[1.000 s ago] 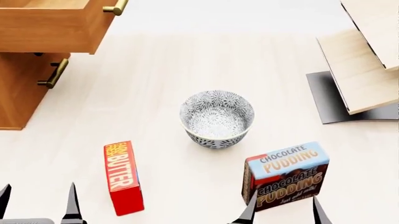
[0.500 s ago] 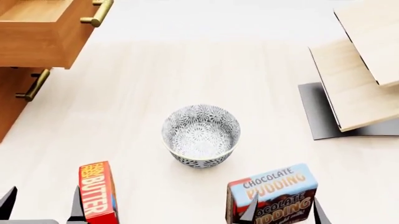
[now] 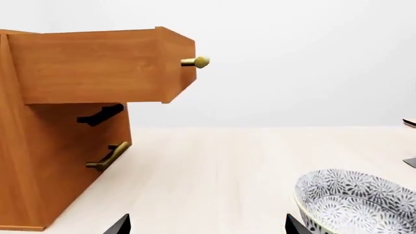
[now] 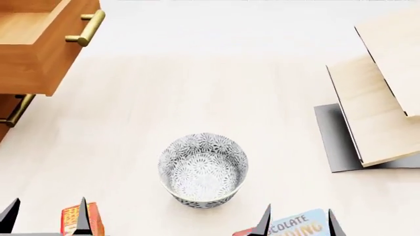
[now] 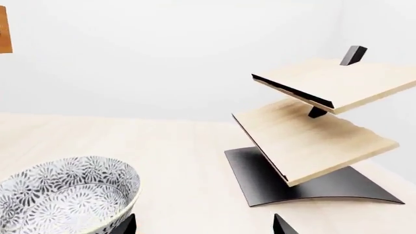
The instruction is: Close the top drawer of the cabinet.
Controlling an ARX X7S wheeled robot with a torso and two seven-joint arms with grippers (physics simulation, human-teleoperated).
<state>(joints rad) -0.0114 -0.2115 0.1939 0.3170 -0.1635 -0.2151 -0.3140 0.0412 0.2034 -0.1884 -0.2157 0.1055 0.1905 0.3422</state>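
Observation:
The orange-brown cabinet (image 3: 39,165) stands at the far left. Its top drawer (image 4: 39,46) is pulled well out, with a brass bar handle (image 4: 85,28) on its front; the drawer also shows in the left wrist view (image 3: 97,66). A lower drawer front carries a like handle (image 4: 16,112). My left gripper (image 4: 46,219) is open and empty at the near left edge, far from the drawer; it also shows in the left wrist view (image 3: 206,225). My right gripper (image 4: 298,222) is open and empty at the near right; it also shows in the right wrist view (image 5: 201,225).
A patterned grey-white bowl (image 4: 202,169) sits mid-table between the grippers. A butter box (image 4: 74,220) and a chocolate pudding box (image 4: 295,225) lie at the near edge. A pale wooden slanted shelf (image 4: 377,88) on a dark base stands at the right.
The view has shifted: the bowl and both boxes slid toward the near edge, the boxes now mostly cut off. The drawer and cabinet moved left and lower in the view.

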